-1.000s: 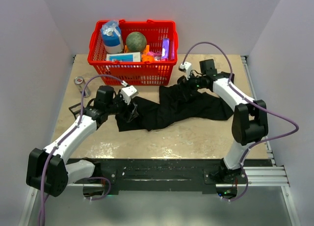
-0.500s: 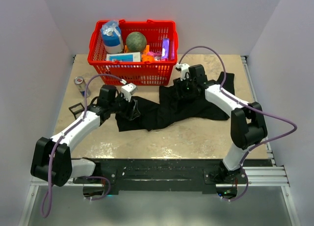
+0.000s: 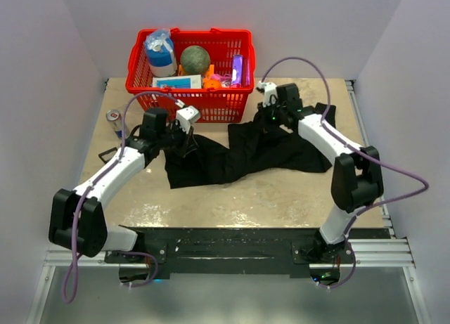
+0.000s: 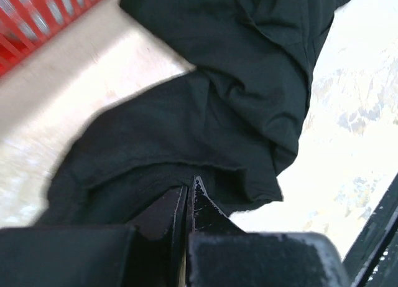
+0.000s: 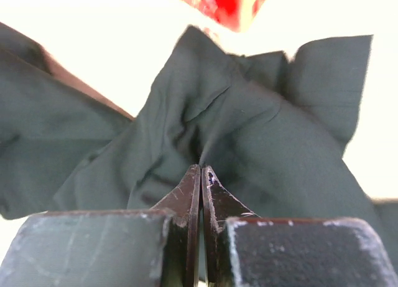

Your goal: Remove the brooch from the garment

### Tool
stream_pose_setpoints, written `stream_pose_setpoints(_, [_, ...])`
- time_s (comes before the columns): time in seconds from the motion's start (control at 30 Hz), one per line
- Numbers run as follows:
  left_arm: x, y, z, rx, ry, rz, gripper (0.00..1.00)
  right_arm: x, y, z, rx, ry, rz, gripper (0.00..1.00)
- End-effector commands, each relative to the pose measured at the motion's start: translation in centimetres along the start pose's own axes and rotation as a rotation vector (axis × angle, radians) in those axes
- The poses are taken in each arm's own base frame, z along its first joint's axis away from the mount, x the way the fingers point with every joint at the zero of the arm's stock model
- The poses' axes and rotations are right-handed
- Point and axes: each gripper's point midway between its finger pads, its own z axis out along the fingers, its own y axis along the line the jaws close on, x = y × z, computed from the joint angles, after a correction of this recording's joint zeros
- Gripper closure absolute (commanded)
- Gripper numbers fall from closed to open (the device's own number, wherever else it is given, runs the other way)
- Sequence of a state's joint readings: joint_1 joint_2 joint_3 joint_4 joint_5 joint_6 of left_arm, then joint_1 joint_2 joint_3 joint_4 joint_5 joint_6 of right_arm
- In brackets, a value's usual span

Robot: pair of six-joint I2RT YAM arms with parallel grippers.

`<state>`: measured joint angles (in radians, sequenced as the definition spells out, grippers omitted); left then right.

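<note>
At the centre of the table (image 3: 232, 204) the black shirt (image 3: 242, 159) lay strung from 9 to 3 o'clock, below the red basket (image 3: 190, 105) at 12. The left gripper (image 4: 189, 186), its fingers pressed together on a fold at the shirt's 9 o'clock end, had only just closed. The right gripper (image 5: 201, 169), likewise nipped tight on a bunched fold at the shirt's 1 o'clock edge, had dipped toward 7 and come back, and a flap lay spread out toward 2 o'clock. The brooch showed in no view and was probably buried in the folds or underneath. The shirt still lay bunched without baring the brooch, so more spreading looked needed before any pluck
</note>
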<state>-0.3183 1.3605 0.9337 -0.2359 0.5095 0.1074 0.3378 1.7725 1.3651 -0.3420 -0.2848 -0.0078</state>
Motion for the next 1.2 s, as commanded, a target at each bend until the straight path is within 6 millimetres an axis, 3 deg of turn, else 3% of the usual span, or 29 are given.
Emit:
stream_pose_setpoints(0.0, [-7.9, -0.1, -4.7, -0.063, -0.179, 0.189, 1.00, -9.6, -0.3, -11.2, -0.020, -0.294, -0.036, 1.00])
stream_pose_setpoints(0.03, [-10.1, -0.1, -6.6, -0.115, -0.239, 0.242, 1.00, -11.1, -1.0, -13.6, -0.008, -0.350, -0.034, 1.00])
stream_pose_setpoints(0.13, [-14.3, 0.6, -10.6, -0.241, -0.353, 0.311, 1.00, -14.6, -0.6, -19.8, 0.036, -0.498, -0.084, 1.00])
stream_pose_setpoints(0.23, [-16.9, 2.4, -13.8, -0.374, -0.404, 0.337, 1.00, -17.7, 0.7, -25.1, 0.080, -0.659, -0.164, 1.00])
stream_pose_setpoints(0.4, [-20.2, 4.3, -18.1, -0.575, -0.465, 0.370, 1.00, -20.2, 0.6, -30.2, 0.186, -0.793, -0.162, 1.00])
stream_pose_setpoints(0.63, [-16.4, 6.4, -17.6, -0.682, -0.332, 0.344, 1.00, -22.4, 3.4, -36.9, 0.188, -0.926, -0.221, 1.00])
stream_pose_setpoints(0.73, [-15.4, 6.3, -17.3, -0.679, -0.330, 0.314, 0.99, -22.5, 4.3, -38.0, 0.171, -0.936, -0.247, 1.00])
stream_pose_setpoints(0.8, [-15.0, 6.0, -16.8, -0.659, -0.326, 0.313, 0.86, -22.4, 4.5, -38.1, 0.166, -0.936, -0.253, 1.00])
stream_pose_setpoints(0.83, [-14.9, 5.9, -16.6, -0.651, -0.320, 0.312, 0.79, -22.2, 4.2, -37.6, 0.166, -0.926, -0.249, 1.00])
stream_pose_setpoints(0.87, [-14.9, 5.8, -16.5, -0.649, -0.320, 0.315, 0.51, -22.1, 4.2, -37.3, 0.164, -0.920, -0.247, 1.00])
stream_pose_setpoints(0.9, [-15.0, 5.5, -16.2, -0.625, -0.322, 0.322, 0.41, -22.0, 4.1, -37.1, 0.160, -0.920, -0.244, 1.00])
stream_pose_setpoints(1.0, [-15.2, 4.2, -16.2, -0.579, -0.335, 0.378, 0.30, -21.5, 3.7, -35.2, 0.133, -0.892, -0.196, 1.00])
stream_pose_setpoints(1.1, [-12.8, 2.2, -15.4, -0.485, -0.334, 0.428, 0.24, -21.3, 3.1, -33.4, 0.116, -0.864, -0.162, 1.00])
stream_pose_setpoints(1.13, [-10.6, 0.9, -13.9, -0.392, -0.307, 0.447, 0.24, -21.4, 3.0, -33.0, 0.108, -0.862, -0.158, 1.00])
stream_pose_setpoints(1.17, [-9.8, -0.7, -13.9, -0.332, -0.312, 0.491, 0.24, -21.3, 2.7, -32.1, 0.100, -0.846, -0.139, 1.00])
